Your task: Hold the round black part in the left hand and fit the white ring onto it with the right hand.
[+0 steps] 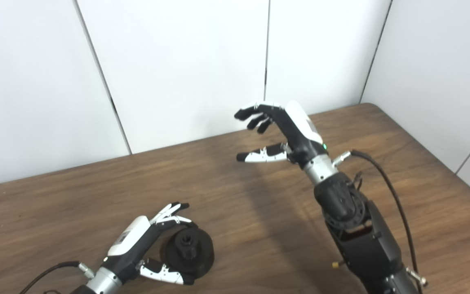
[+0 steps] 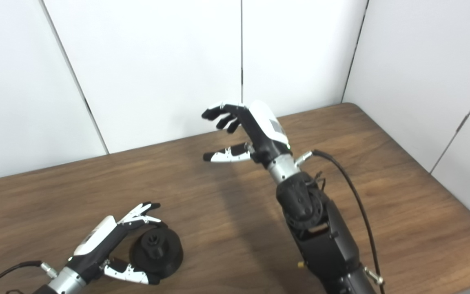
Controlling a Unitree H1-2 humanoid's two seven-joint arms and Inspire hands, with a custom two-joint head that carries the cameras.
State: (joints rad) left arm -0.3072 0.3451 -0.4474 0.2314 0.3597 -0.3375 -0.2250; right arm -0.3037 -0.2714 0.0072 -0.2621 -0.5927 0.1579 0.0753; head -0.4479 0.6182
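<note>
The left hand (image 1: pixel 145 245) cups the round black part (image 1: pixel 189 250) on the near-left table (image 1: pixel 422 196); the right hand (image 1: pixel 280 130) hovers wide, empty. No white ring shows. Firm that grasp first.

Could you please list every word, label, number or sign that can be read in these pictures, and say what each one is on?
None can be read.
Left hand: a grey patch on its white back, too blurred to read.
Right hand: a similar grey patch on its white back, also too blurred; a small green light near the wrist is no text.
Black part, table and wall panels: no markings visible.
</note>
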